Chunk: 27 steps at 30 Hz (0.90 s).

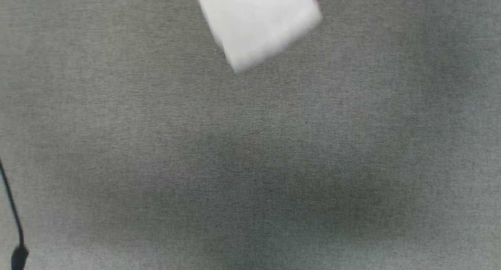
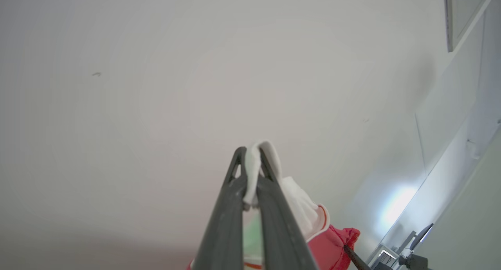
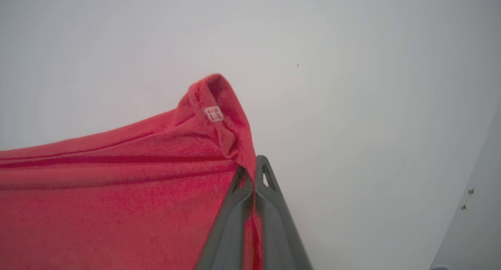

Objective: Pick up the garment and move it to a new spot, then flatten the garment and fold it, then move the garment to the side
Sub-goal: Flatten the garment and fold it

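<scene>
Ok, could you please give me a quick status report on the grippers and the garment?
Left gripper shut on white sleeve. Right gripper shut on red edge of garment. Garment held by both. No obstruction seen.

grey-green woven surface (image 1: 250,164), a blurred white garment (image 1: 258,23) corner over it.

In the head view a blurred sheet-like piece (image 1: 258,23) sits at twelve o'clock, on or above the cloth-covered surface (image 1: 250,164); which cannot be told. A cable (image 1: 11,219) runs by the edge at eight o'clock. In the left wrist view the garment (image 2: 301,211) is pinched in the left gripper (image 2: 252,152) at six o'clock and trails toward five. In the right wrist view it is nipped in the right gripper (image 3: 250,162) at six and spreads toward eight.
</scene>
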{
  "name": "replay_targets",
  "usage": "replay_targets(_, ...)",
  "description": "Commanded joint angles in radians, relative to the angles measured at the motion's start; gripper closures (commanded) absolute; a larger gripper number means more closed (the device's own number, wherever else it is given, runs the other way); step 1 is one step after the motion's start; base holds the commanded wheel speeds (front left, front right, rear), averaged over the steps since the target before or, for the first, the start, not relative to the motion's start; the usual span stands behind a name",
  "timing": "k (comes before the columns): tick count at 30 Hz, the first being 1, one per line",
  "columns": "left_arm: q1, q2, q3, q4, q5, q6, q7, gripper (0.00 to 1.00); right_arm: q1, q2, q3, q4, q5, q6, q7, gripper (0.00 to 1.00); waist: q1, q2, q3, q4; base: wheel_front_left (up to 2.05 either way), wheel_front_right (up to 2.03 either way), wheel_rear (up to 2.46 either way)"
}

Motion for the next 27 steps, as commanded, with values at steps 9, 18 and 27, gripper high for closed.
replay_targets(9,-0.045,-0.037,0.057,-0.035,-0.037,0.003,0.029,1.00,-0.049,0.015,-0.055,0.142,-0.083,-0.005,-0.126,1.00,0.0000,0.0000,0.013,0.002,0.00,0.00,0.00)
replay_targets(18,0.427,-0.086,0.033,-0.289,-0.054,0.002,0.048,1.00,0.310,-0.036,0.074,0.075,0.045,-0.002,-0.114,1.00,0.0000,0.0000,-0.009,0.026,0.00,0.00,0.00)
replay_targets(27,0.909,-0.130,0.055,-0.488,-0.057,0.002,-0.020,1.00,0.843,-0.103,0.128,-0.260,0.243,-0.002,-0.024,1.00,0.0000,0.0000,-0.056,0.030,0.00,0.00,0.00)
